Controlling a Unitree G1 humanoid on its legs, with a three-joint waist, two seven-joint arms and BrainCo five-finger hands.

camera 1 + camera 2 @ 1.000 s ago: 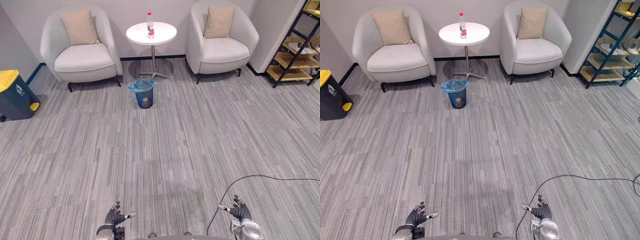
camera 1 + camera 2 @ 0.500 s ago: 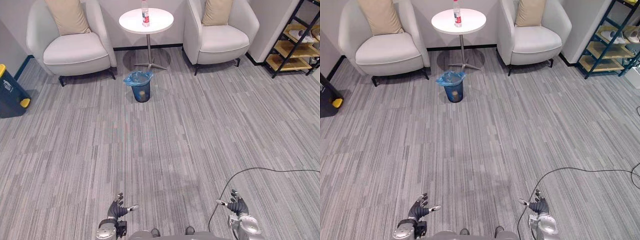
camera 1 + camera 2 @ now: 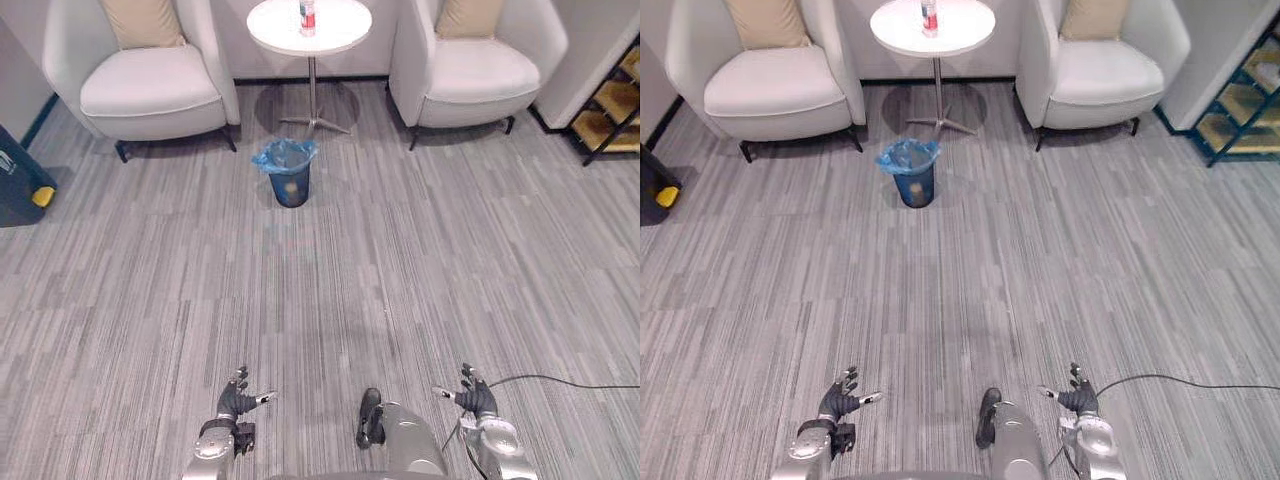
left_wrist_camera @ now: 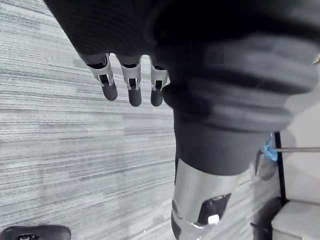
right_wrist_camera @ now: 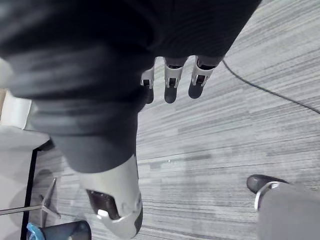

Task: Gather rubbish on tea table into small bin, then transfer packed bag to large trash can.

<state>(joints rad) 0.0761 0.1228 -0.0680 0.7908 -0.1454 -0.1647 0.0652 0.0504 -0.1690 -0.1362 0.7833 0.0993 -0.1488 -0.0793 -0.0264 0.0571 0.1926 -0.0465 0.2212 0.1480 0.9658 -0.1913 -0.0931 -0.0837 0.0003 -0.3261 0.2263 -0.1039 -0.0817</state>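
Far ahead of the left hand [image 3: 236, 403] and right hand [image 3: 478, 402], both released with fingers straight, the bin [image 3: 289, 180] stands on the floor before the table [image 3: 342, 26], which bears a bottle [image 3: 307, 14].

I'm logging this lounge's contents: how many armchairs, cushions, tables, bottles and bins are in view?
Armchairs: 2
Cushions: 2
Round table: 1
Bottle: 1
Small bin: 1
Large trash can: 1
Total: 8
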